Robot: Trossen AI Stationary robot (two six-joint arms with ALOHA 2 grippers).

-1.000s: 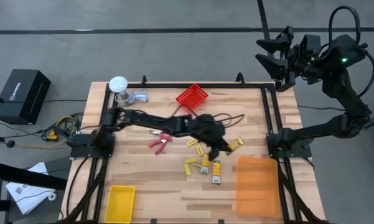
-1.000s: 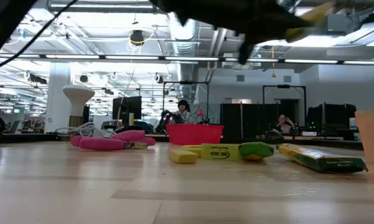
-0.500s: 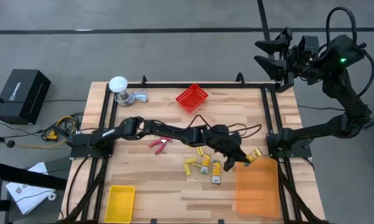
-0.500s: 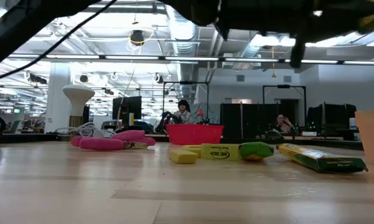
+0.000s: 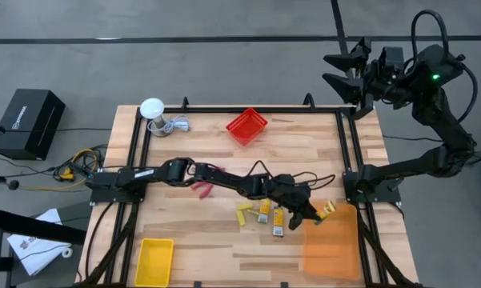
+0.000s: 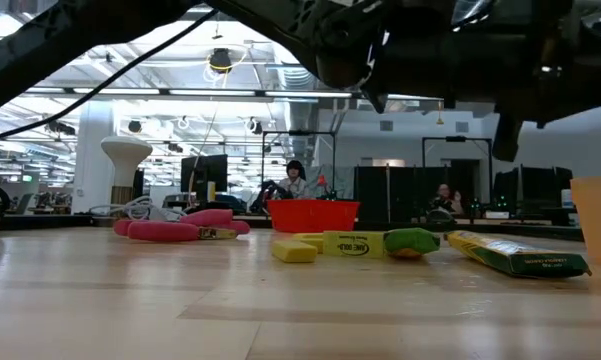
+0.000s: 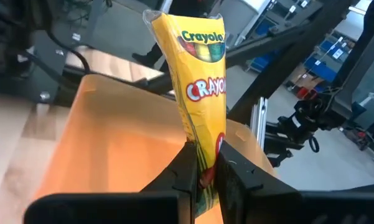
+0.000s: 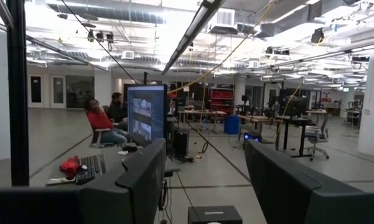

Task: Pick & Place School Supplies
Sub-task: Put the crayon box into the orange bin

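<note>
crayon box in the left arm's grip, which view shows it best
The left wrist view: the crayon box fills the frame, label readable, pinched above the orange bin. The high view shows only a yellow speck; the low and right wrist views miss it.

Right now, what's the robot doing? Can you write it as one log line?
left end effector: shut on Crayola crayon box | position: over orange bin | right end effector: open, raised off table

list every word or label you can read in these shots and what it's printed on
"Crayola" at the top of the yellow crayon box held in the left gripper.
"CRAYO", cut off at the edge, lower on the same box.
Yellow box on the table: dark print, too small to read.
Black case on the floor: white lettering, too small to read.
</note>
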